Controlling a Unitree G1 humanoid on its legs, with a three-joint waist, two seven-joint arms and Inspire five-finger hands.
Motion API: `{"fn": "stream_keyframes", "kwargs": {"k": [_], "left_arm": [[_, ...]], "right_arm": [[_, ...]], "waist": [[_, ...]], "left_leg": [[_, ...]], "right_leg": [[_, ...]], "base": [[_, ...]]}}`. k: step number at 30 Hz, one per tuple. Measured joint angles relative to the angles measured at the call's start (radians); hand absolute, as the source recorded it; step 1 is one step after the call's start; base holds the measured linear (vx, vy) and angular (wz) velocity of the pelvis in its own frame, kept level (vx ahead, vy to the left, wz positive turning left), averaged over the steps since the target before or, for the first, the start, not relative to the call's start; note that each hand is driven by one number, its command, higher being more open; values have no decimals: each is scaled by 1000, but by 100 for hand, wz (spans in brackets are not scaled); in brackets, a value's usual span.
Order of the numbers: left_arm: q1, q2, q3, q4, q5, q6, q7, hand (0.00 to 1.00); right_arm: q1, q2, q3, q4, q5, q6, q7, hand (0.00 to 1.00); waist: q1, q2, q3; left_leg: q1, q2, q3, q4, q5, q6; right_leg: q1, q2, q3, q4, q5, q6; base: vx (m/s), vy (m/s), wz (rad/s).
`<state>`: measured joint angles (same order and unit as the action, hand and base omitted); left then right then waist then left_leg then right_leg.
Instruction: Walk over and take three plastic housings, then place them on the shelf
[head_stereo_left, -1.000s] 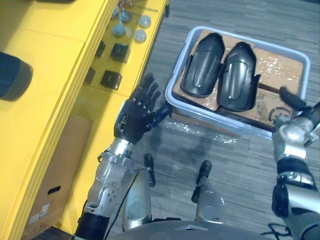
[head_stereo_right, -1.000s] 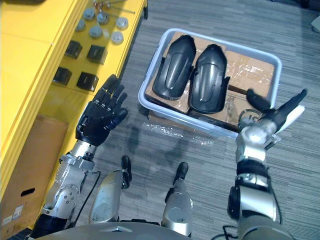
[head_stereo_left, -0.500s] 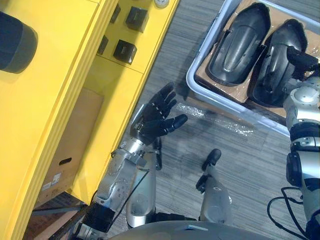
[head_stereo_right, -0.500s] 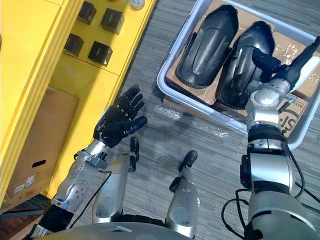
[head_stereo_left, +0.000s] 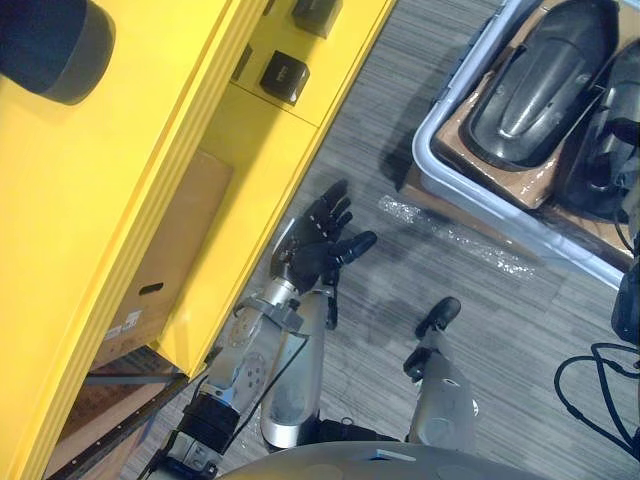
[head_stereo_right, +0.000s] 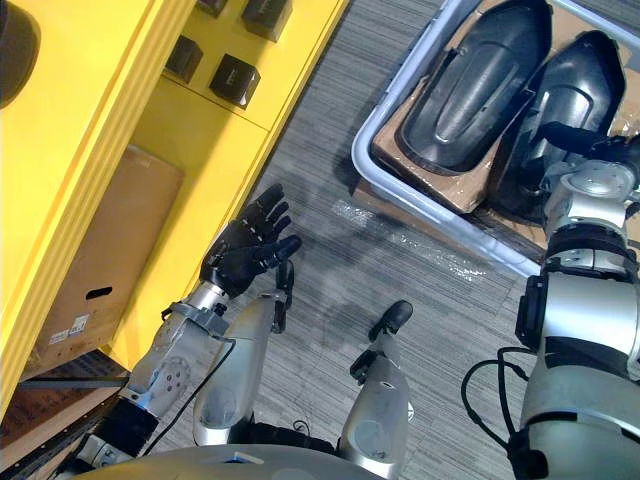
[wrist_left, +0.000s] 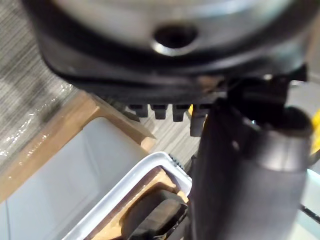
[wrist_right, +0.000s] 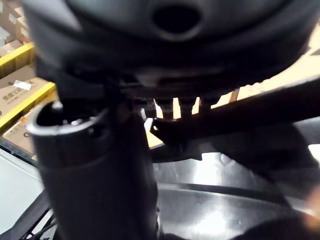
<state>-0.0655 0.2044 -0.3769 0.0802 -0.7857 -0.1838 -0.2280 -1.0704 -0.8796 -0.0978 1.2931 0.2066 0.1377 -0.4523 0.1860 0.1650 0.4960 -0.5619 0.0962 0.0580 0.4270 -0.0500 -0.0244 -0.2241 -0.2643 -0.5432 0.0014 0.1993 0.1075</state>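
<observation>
Two black plastic housings lie side by side on cardboard in a pale grey bin (head_stereo_right: 420, 205) on the floor. One is the left housing (head_stereo_right: 480, 85), the other the right housing (head_stereo_right: 565, 90). My right hand (head_stereo_right: 592, 168) is down on the right housing, fingers straight and thumb held apart; the right wrist view has that housing's glossy surface (wrist_right: 225, 210) just past the thumb. My left hand (head_stereo_left: 315, 245) hangs open above the floor beside the yellow shelf (head_stereo_left: 150, 180), holding nothing. The left wrist view looks toward the bin's wall (wrist_left: 75, 170).
Small black boxes (head_stereo_right: 235, 78) sit on the yellow shelf's lower level. A cardboard box (head_stereo_right: 100, 260) stands under the shelf. A dark round object (head_stereo_left: 55, 45) rests on the top level. Clear plastic film (head_stereo_right: 420, 245) lies on the floor before the bin.
The whole view has shifted, so the camera moved. My right hand has gone from the bin's near corner onto the right housing. The left hand stays open.
</observation>
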Motion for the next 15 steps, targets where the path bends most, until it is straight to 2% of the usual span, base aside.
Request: {"fn": "stream_keyframes", "kwargs": {"k": [4, 6, 10, 14, 15], "left_arm": [[29, 11, -1, 0, -3, -14, 0, 100], [39, 24, -3, -1, -7, -14, -2, 100], [52, 30, -6, -14, -7, -14, -3, 100], [99, 54, 3, -38, -2, -12, -2, 100], [115, 60, 4, -64, 3, -12, -2, 100]], "right_arm": [[-3, -18, -19, 28, -76, 63, 16, 0], [-3, -15, -20, 46, -115, 109, 55, 0], [-4, -8, -15, 46, -201, 143, 80, 0], [-11, 17, -26, 23, -192, 145, 113, 0], [-10, 25, -30, 26, -190, 163, 122, 0]], "waist": [[2, -3, 2], [-1, -4, 2], [-5, -6, 4], [-14, -25, 9], [-13, -33, 7]], "left_leg": [[49, -1, 8, -44, 20, -3], [76, -2, 11, -69, 29, -10], [95, 11, 7, -107, 55, -24], [148, 30, 8, -139, 70, -37], [165, 34, 12, -149, 72, -40]], "right_leg": [[16, -10, -1, 16, -13, -12], [30, -9, -4, 17, -27, -7], [35, 8, -13, 17, -39, -19], [68, 27, -10, 19, -45, -27], [75, 29, -7, 25, -48, -33]], "base": [[-47, -8, -3], [-51, -16, -6], [-52, -55, 2], [-7, -52, -4], [-9, -25, -5]]}}
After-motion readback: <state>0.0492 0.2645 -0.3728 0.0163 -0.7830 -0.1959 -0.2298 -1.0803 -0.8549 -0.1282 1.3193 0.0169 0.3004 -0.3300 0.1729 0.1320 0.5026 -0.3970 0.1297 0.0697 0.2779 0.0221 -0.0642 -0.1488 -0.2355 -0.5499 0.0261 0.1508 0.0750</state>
